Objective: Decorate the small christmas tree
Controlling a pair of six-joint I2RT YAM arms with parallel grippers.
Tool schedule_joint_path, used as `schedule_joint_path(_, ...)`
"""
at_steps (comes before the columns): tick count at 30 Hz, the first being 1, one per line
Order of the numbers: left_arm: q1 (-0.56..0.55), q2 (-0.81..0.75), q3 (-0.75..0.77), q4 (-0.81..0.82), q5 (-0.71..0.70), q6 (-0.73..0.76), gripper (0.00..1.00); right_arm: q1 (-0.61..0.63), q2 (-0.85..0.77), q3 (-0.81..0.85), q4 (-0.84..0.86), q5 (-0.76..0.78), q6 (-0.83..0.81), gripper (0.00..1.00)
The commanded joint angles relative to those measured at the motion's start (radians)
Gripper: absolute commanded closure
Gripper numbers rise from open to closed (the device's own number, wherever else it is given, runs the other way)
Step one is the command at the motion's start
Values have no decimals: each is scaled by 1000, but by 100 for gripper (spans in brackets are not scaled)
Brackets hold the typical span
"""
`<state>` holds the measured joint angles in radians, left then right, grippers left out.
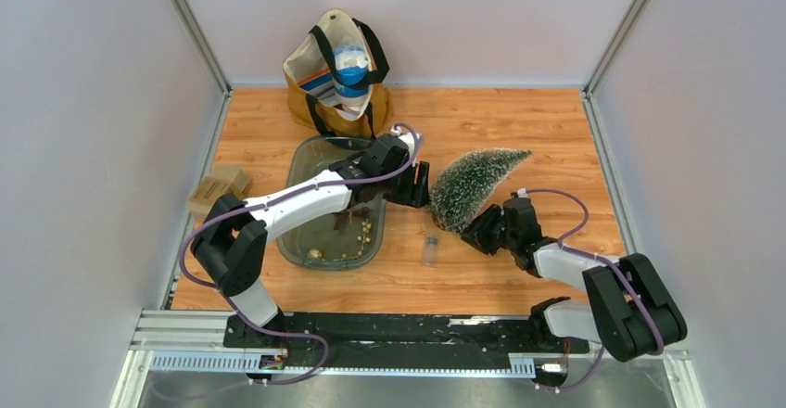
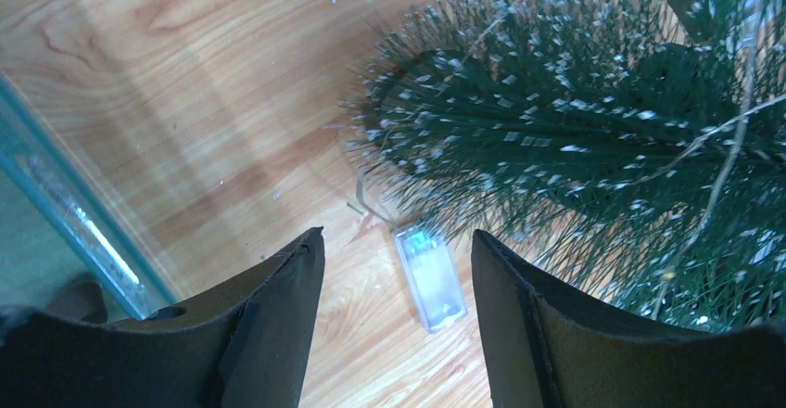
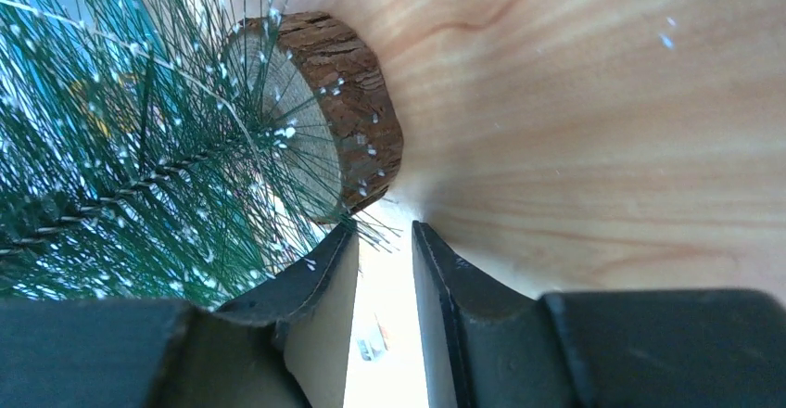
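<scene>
Spotting the small christmas tree (image 1: 473, 185) standing on the wooden surface (image 1: 519, 121), right of the clear tray (image 1: 306, 162), tip aimed far-right. Finding the right fingers (image 3: 320, 287) just short of its wood-slice base (image 3: 357, 102), barely parted. Seeing the left fingers (image 2: 278, 306) spread wide beside the needles, a small clear box (image 2: 431, 278) on the surface beyond.

This is a robotics lab test cell. A wood-grain table (image 1: 519, 130) is boxed in by plain grey panels (image 1: 83, 102) set in aluminium posts (image 1: 190, 23). The left arm (image 1: 297, 199) and right arm (image 1: 575, 269) are bolted to a black rail (image 1: 408, 326) at its near edge, trailing purple cables (image 1: 556, 191).
</scene>
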<state>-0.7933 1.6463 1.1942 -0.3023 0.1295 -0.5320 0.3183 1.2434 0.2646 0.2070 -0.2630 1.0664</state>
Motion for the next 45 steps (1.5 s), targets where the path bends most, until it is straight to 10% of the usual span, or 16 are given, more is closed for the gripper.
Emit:
schedule_joint_path(1, -3, 30, 76, 25, 7, -11, 33, 4, 59, 65, 104, 41, 20, 65)
schedule_joint_path(22, 40, -8, 61, -6, -28, -3, 33, -38, 142, 196, 26, 90, -80, 60)
schedule_joint_path(45, 51, -342, -96, -116, -209, 36, 17, -88, -468, 156, -599, 231, -189, 20)
